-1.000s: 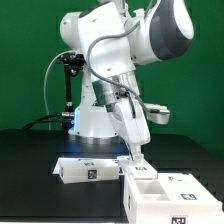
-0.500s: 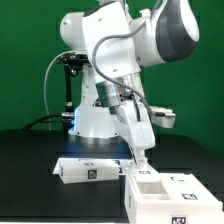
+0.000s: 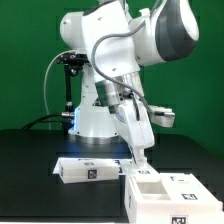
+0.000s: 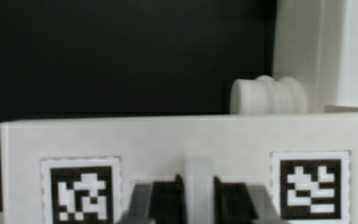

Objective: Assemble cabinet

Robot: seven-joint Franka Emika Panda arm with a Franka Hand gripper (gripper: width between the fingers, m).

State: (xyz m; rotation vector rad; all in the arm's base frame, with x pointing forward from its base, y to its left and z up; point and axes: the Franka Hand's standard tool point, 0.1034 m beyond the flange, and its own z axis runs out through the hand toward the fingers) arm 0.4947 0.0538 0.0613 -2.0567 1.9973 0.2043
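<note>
Exterior view: the arm (image 3: 120, 50) reaches down over a black worktop (image 3: 30, 170), and its gripper (image 3: 141, 163) stands upright with its tip at the rear top edge of the box (image 3: 165, 195). That box, the white body of the cabinet, sits at the exterior view's right near the front; its open top shows inner compartments and it carries square tags. A thick white block (image 3: 90, 171) with tags of its own lies on the worktop toward the exterior view's left, just beside the box, though whether the two touch cannot be told. The arm's base stands behind both. In the wrist view the two dark fingers (image 4: 158, 200) are drawn narrow, with only a thin white strip between them; whether they pinch anything cannot be told. Right behind the fingers runs a wide white face (image 4: 176, 140) bearing two tags (image 4: 83, 190), one to each side of the gripper (image 4: 197, 200). Past that face's far edge, a small ridged white knob (image 4: 268, 95) shows against the dark worktop.
</note>
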